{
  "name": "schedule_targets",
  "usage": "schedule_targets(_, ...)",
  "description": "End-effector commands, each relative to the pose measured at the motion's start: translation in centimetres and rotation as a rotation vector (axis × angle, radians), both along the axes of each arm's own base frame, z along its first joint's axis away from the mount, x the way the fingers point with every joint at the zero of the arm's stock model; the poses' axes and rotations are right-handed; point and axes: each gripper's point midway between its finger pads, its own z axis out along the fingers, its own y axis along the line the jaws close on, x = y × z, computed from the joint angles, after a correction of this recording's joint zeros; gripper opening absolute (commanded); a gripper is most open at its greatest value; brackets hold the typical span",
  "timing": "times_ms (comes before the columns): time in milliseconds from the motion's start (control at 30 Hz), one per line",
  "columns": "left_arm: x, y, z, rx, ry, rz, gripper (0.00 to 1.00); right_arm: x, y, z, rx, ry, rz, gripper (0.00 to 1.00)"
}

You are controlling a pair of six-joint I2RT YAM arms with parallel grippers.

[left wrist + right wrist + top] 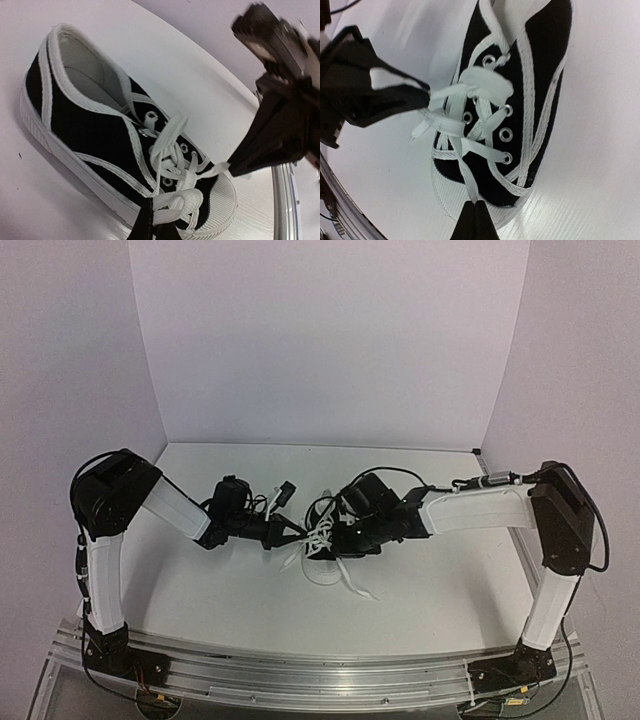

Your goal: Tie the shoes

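The black canvas sneaker with white toe cap lies on the white table between my two arms. In the left wrist view the sneaker points its toe to the lower right. My left gripper is shut on a folded loop of white lace beside the eyelets. My right gripper is shut on a flat lace strand that runs up across the toe. Each gripper shows in the other's view, the right gripper pinching a lace end and the left gripper pinching lace beside the eyelets.
A loose lace end trails on the table in front of the shoe. White backdrop panels stand behind and at the sides. An aluminium rail carries the arm bases at the near edge.
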Motion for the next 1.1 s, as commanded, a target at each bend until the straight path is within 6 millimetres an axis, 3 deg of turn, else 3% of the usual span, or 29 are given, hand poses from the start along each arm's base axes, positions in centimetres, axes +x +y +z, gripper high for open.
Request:
schedule_targets(0, -1.1, -0.5, 3.2, -0.067, -0.218, -0.139, 0.0, 2.3, 0.6, 3.7, 0.213, -0.011, -0.101, 0.0)
schedule_targets(233, -2.0, -0.2, 2.4, -0.043, -0.297, -0.204, 0.0, 4.8, -0.2, 5.7, 0.328, -0.017, -0.194, 0.0)
schedule_targets(367, -2.3, -0.2, 2.3, -0.039, -0.334, -0.223, 0.0, 5.8, -0.4, 6.0, 0.395, -0.012, -0.238, 0.0)
schedule_targets(467, -2.4, -0.3, 2.5, -0.044, -0.369, -0.25, 0.02, 5.7, 0.2, 5.2, 0.4, 0.023, -0.23, 0.0)
schedule_targets(567, -2.8, -0.5, 2.8, -0.044, -0.388, -0.299, 0.17, 5.0, 0.3, 4.0, 0.392, 0.062, -0.222, 0.0)
schedule_targets(700, -2.8, -0.3, 3.1, -0.02, -0.456, -0.355, 0.37, 4.1, 0.8, 3.9, 0.392, 0.073, -0.178, 0.0)
schedule_targets(867, -3.2, 0.9, 2.9, 0.033, -0.502, -0.424, 0.47, 3.7, 0.7, 3.5, 0.386, 0.084, -0.179, 0.0)
schedule_targets(1067, -3.5, 4.2, 3.5, 0.075, -0.582, -0.54, 0.64, 3.5, 0.5, 2.7, 0.382, 0.109, -0.198, 0.0)
